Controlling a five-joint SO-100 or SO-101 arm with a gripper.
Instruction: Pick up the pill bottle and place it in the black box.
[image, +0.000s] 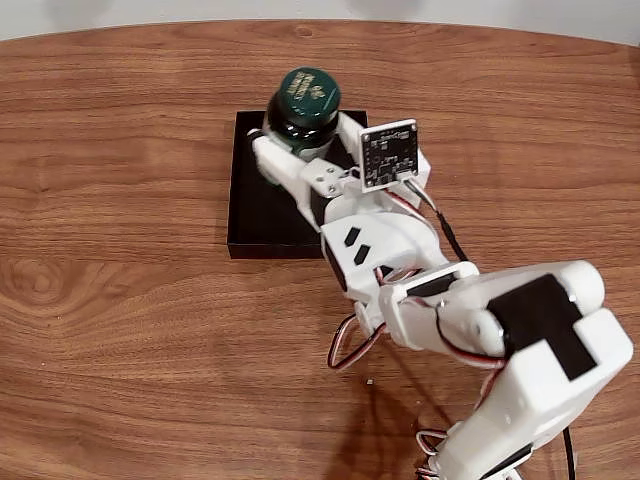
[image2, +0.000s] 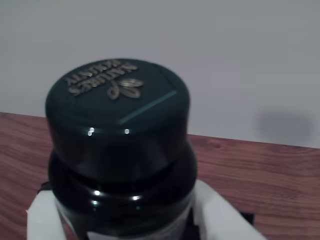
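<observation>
The pill bottle (image: 304, 108) is dark green with a printed cap and stands upright between the white fingers of my gripper (image: 303, 148), which is shut on its body. It hangs over the far part of the black box (image: 255, 205), a shallow square tray on the wooden table. The bottle's base is well clear of the tray floor. In the wrist view the pill bottle (image2: 120, 150) looms close, its cap lettering visible, with white fingers (image2: 42, 217) on either side of its lower body.
The wooden table (image: 120, 330) spreads wide to the left and front of the box. My white arm (image: 480, 320) stretches from the lower right, with loose cables (image: 350, 345) beneath it. A pale wall (image2: 240, 65) stands beyond the table's far edge.
</observation>
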